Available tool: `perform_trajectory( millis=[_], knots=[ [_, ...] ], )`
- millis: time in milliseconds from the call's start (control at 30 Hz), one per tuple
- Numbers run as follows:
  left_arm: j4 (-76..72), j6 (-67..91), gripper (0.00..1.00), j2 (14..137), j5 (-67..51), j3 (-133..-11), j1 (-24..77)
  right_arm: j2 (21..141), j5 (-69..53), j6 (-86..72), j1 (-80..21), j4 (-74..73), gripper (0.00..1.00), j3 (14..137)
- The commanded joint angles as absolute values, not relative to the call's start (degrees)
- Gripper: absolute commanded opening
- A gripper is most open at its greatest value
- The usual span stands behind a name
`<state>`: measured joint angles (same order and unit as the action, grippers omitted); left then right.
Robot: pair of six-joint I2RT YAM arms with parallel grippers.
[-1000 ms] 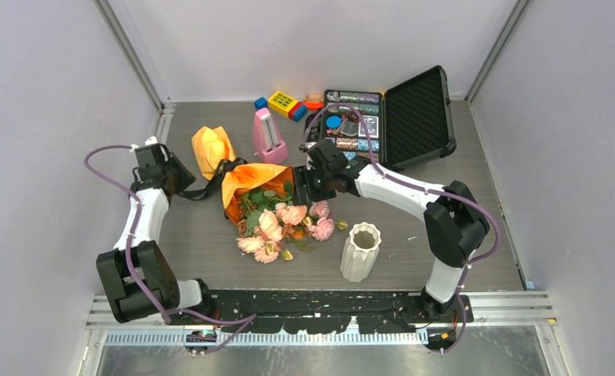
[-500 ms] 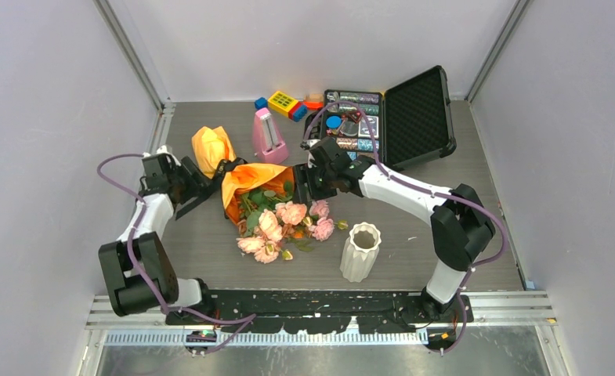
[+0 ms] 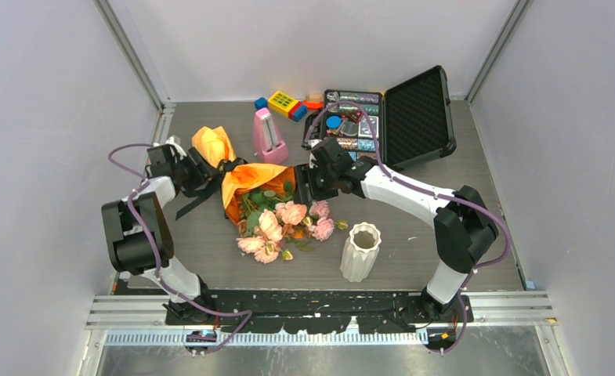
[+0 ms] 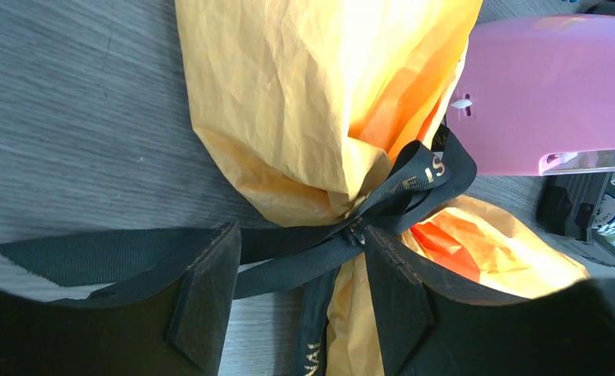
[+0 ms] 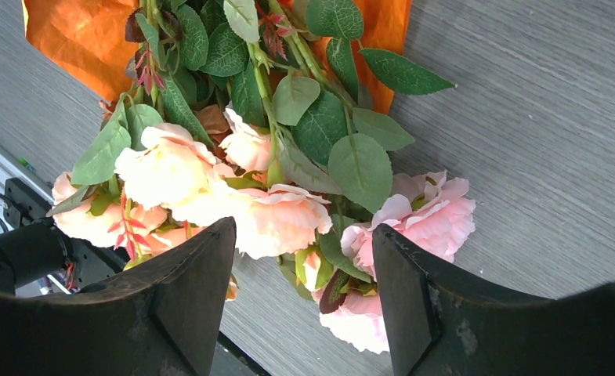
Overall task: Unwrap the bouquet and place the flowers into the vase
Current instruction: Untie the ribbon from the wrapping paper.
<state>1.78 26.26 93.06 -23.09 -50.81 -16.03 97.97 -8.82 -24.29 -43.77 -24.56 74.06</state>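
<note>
Bouquet (image 3: 251, 182): laid mid-bench (image 3: 210, 235), orange paper tied by black ribbon (image 4: 116, 254).
Left end effector (image 4: 302, 233): jaws held apart, ribbon straddled.
Right end effector (image 5: 304, 227): jaws held apart over flowers (image 5: 210, 188).
Vase (image 3: 360, 251): stood at 4 o'clock of bouquet.

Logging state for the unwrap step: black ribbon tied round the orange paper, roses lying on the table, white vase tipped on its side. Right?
Not quite: the top external view shows the white vase standing upright, mouth up. The rest holds: black ribbon tied round the orange paper, roses lying on the table.
</note>
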Motion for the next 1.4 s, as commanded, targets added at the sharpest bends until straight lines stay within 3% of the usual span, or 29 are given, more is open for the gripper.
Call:
perform_trajectory(
  millis=[0, 133, 400, 533, 867, 1100, 1233, 1367],
  knots=[
    [-2.4, 24.29, 0.62, 95.24, -26.11, -53.65, -16.26, 95.77, -8.21, -24.09, -44.04, -24.15, 0.7, 74.85],
    [-2.63, 23.69, 0.62, 96.94, -27.07, -54.65, -16.22, 95.88, -8.35, -24.08, -44.09, -24.26, 0.7, 74.89],
    [-1.98, 23.04, 0.17, 96.38, -30.63, -55.71, -15.64, 95.69, -8.35, -24.0, -44.04, -24.84, 0.65, 74.95],
    [-0.21, 23.69, 0.08, 93.12, -30.56, -55.55, -14.84, 95.28, -8.35, -24.0, -44.05, -24.89, 0.63, 74.71],
    [0.35, 33.96, 0.1, 88.88, -42.67, -52.63, -13.75, 95.11, -8.56, -24.69, -44.05, -24.42, 0.62, 73.92],
    [-1.21, 35.15, 0.14, 88.87, -45.09, -52.91, -10.58, 95.73, -9.14, -25.02, -44.09, -23.77, 0.62, 73.96],
    [-1.59, 34.9, 0.18, 88.61, -46.18, -53.29, -9.61, 95.95, -9.55, -25.29, -44.08, -23.53, 0.63, 74.13],
    [-1.87, 35.2, 0.29, 87.58, -47.55, -52.91, -8.72, 96.11, -9.62, -25.23, -44.09, -23.63, 0.63, 74.32]
  ],
)
